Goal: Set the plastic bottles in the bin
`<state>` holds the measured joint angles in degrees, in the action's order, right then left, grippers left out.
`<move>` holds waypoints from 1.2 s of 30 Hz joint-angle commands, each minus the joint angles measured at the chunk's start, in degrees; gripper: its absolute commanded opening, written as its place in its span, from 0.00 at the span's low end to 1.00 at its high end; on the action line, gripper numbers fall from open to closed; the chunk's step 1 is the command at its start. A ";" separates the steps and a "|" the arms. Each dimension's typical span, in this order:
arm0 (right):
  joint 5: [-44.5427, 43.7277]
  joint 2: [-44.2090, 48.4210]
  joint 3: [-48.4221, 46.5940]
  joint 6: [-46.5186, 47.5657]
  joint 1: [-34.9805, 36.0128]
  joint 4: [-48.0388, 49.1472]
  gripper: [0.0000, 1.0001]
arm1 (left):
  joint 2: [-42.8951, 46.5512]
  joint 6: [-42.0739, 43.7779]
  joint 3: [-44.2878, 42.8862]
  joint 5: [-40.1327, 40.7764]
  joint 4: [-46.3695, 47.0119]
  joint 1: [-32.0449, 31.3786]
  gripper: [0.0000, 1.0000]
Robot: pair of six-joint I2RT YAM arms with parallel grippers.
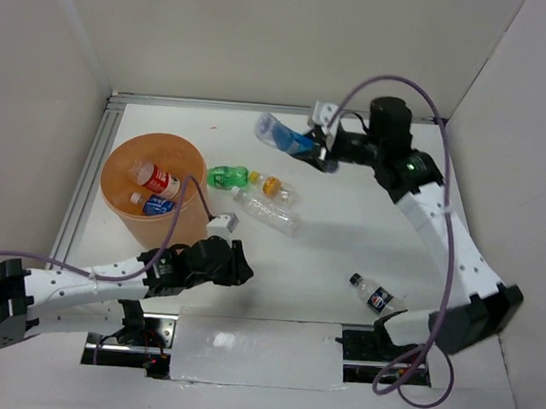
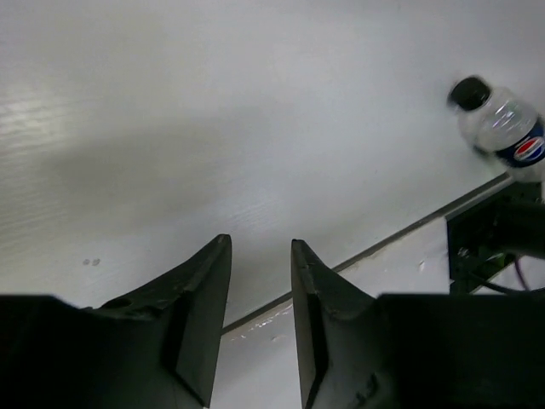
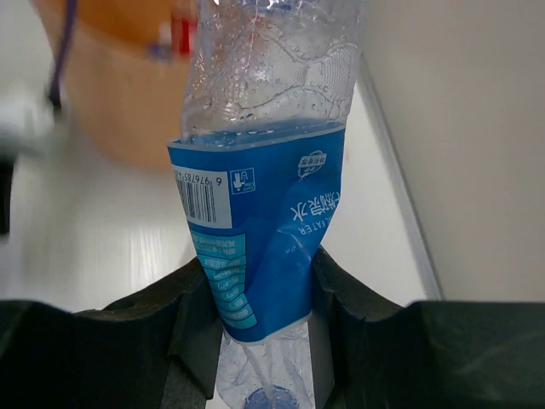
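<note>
Right wrist view shows the clear plastic bottle with a blue label point(image 3: 260, 213) pinched between the two dark fingers of the right gripper point(image 3: 264, 298). The gripper is closed on the lower part of the label, close to the cap end. The wall is dented and creased where the fingers press, so I judge it thin, soft and nearly empty: light to carry, easy to crush, slick on the printed sleeve. A hold near the neck, where the plastic is stiffer, looks the safer place. A grip on the bare ribbed body would likely fold it and let it slip.

In the top external view this bottle hangs tilted in the air near the far wall, well apart from the round orange plastic bin point(image 1: 119, 212) at the left of the white table point(image 1: 347, 230). Inside the bin lie a red-labelled bottle point(image 1: 156, 177) and a small blue-labelled bottle point(image 1: 155, 206). Between the bin and the held bottle, a green bottle point(image 1: 228, 176), an orange-capped clear bottle point(image 1: 276, 189) and a long clear bottle point(image 1: 270, 214) lie close together on the table. A dark-capped bottle with a blue and red logo point(image 1: 376, 296) lies near the right arm's base.

The left gripper point(image 2: 260, 247) hovers over bare table just beside the bin, its jaws a little apart with nothing between them.
</note>
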<state>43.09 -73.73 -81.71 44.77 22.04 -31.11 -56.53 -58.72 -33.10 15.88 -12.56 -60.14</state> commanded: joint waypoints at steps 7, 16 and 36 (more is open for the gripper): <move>10.78 -36.33 -46.74 -30.60 21.53 16.17 0.24 | -6.13 6.77 8.66 -13.58 23.00 -3.14 0.77; 12.71 -51.06 -58.48 -42.66 30.69 22.06 0.39 | -6.58 10.91 9.28 -15.45 24.42 -4.81 0.87; -6.26 -27.46 -35.65 -34.70 -11.12 -10.07 0.15 | -23.25 10.94 -18.43 10.14 4.62 -2.27 0.02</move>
<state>38.37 -110.98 -123.04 1.13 14.74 -29.47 -74.59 -41.04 -41.25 17.47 2.04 -64.64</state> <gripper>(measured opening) 0.128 0.032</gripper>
